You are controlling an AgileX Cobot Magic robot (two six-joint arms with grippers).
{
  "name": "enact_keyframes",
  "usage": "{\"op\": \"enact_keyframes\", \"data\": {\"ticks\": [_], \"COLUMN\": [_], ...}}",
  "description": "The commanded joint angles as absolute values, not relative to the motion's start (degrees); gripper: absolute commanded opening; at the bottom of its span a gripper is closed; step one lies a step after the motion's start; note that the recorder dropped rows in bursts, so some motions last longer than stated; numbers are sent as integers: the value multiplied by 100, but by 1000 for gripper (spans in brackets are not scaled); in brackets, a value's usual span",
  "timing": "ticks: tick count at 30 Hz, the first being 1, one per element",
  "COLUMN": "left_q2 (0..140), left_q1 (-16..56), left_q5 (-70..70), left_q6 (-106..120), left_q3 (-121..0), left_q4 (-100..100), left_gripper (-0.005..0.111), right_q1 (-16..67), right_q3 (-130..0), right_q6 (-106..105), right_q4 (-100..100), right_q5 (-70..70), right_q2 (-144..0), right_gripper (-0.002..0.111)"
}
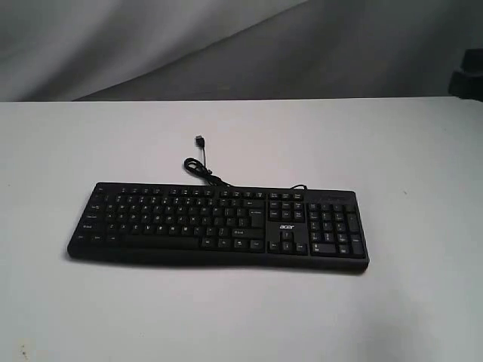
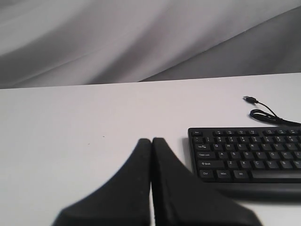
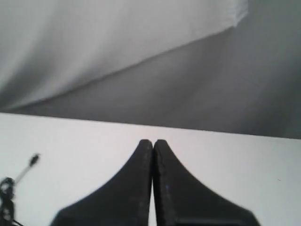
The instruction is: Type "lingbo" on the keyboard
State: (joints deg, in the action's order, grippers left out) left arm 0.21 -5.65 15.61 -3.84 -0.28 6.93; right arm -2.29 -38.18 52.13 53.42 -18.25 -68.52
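Observation:
The black keyboard [image 1: 219, 223] with number pad and white "acer" logo lies flat on the white table [image 1: 90, 151], its thin USB cable [image 1: 204, 170] curling away behind it. Only the tip of my right gripper shows in the exterior view. In the left wrist view my left gripper [image 2: 152, 140] is shut with nothing in it, held off the keyboard's [image 2: 249, 157] Ctrl-and-Shift end and not touching it. In the right wrist view my right gripper [image 3: 153, 141] is shut and empty over bare table; only the cable's plug [image 3: 34, 160] and coiled bundle show there, the keyboard being out of that view.
A grey draped cloth [image 1: 226, 45] hangs behind the table's far edge. My right gripper shows at the back right. White table surface lies all round the keyboard.

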Motion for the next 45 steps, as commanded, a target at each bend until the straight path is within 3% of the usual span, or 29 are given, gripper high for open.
{"op": "enact_keyframes", "data": {"ticks": [1, 4, 8, 10, 14, 16, 20, 25, 38, 45], "left_q2": [0, 0, 0, 0, 0, 0, 0, 0, 0, 0], "left_q1": [-571, -571, -571, -571, -571, -571, -571, -571, -571, -571], "left_q5": [1523, 1523, 1523, 1523, 1523, 1523, 1523, 1523, 1523, 1523], "left_q6": [-396, -396, -396, -396, -396, -396, -396, -396, -396, -396], "left_q3": [0, 0, 0, 0, 0, 0, 0, 0, 0, 0], "left_q4": [671, 671, 671, 671, 671, 671, 671, 671, 671, 671], "left_gripper": [1, 1, 1, 1, 1, 1, 1, 1, 1, 1], "right_q1": [56, 365, 1056, 1298, 1786, 2091, 2913, 3297, 3491, 3481], "right_q3": [-4996, -5748, -7213, -7722, -8076, -8076, -8076, -8076, -8121, -8576], "right_q6": [5109, 5099, 4393, 1748, -6192, -7300, -7368, -7461, -7718, -7340], "right_q4": [6196, 6534, 6147, 3801, -3919, -5045, -4559, -4594, -4705, -4599], "right_q5": [-447, 530, 2835, 2760, 3678, 4584, 4460, 3757, 2839, 3245], "right_q2": [-8213, -8854, -9901, -10151, -10261, -10406, -11065, -11745, -12312, -12505], "right_gripper": [0, 0, 0, 0, 0, 0, 0, 0, 0, 0]}}
